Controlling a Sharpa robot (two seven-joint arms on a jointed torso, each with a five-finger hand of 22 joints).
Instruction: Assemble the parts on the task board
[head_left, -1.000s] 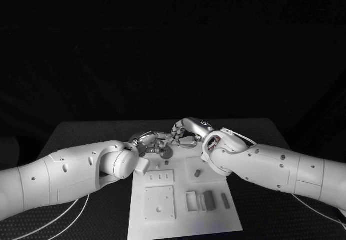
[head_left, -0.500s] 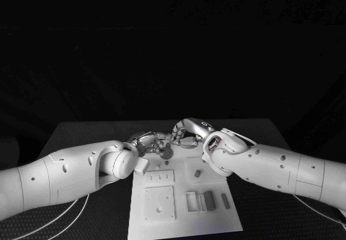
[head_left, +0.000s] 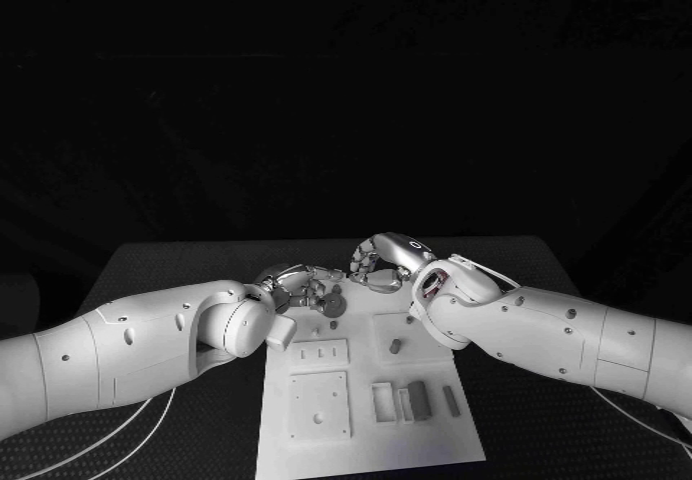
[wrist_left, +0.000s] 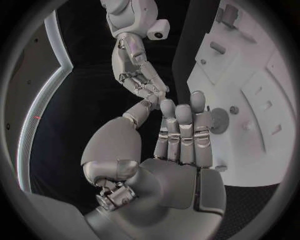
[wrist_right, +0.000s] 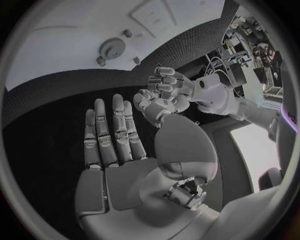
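Note:
The white task board (head_left: 368, 440) lies mid-table. A grey round disc (head_left: 335, 297) sits at its far end, also seen from both wrists as the disc (wrist_left: 219, 120) (wrist_right: 112, 48). My left hand (head_left: 296, 286) hovers just left of the disc, fingers (wrist_left: 181, 130) bent and together, thumb out, nothing in it; whether a fingertip touches the disc I cannot tell. My right hand (head_left: 379, 266) hangs over the board's far edge, palm (wrist_right: 125, 180) flat, fingers apart, holding nothing. The left hand (wrist_right: 161, 95) is close in front of it.
On the board lie a short grey part (head_left: 392, 346), two dark bars (head_left: 417, 397) (head_left: 450, 401) beside white blocks (head_left: 382, 401), and two slotted plates (head_left: 320, 355) (head_left: 319, 405). Small pegs (wrist_left: 234, 109) stand near the disc. Black table (head_left: 173, 270) surrounds the board.
My right hand has drawn slightly back and to the right, away from the left hand's fingers. The left hand and the disc have barely moved.

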